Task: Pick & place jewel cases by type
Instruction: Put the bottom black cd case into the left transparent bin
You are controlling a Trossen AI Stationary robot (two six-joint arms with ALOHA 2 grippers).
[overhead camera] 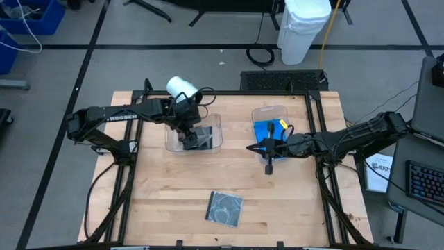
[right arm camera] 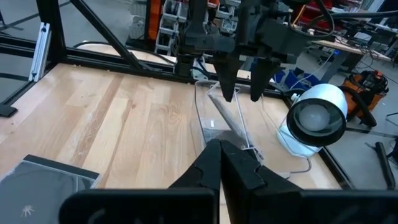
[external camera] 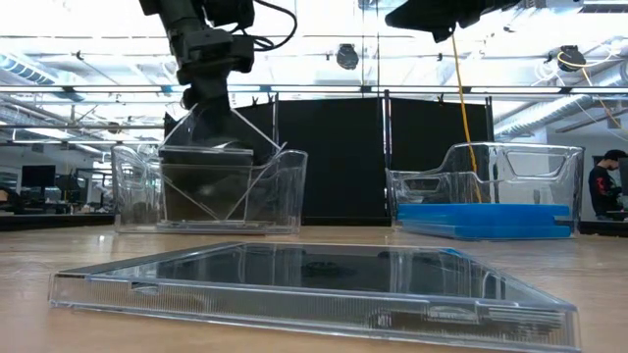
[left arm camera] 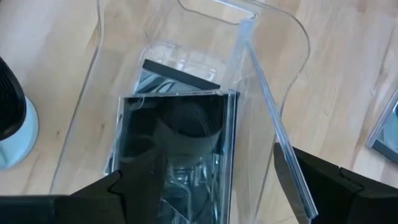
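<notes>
A clear jewel case (overhead camera: 225,207) is seen lying flat at the lower centre of the high view. Mid-frame, the right gripper (overhead camera: 268,151) is held with fingers together beside the blue cases' tray (overhead camera: 262,111). Left of it, the left gripper (overhead camera: 189,135) is poised, fingers apart, over dark cases (left arm camera: 174,137) in the other tray (overhead camera: 216,121).
</notes>
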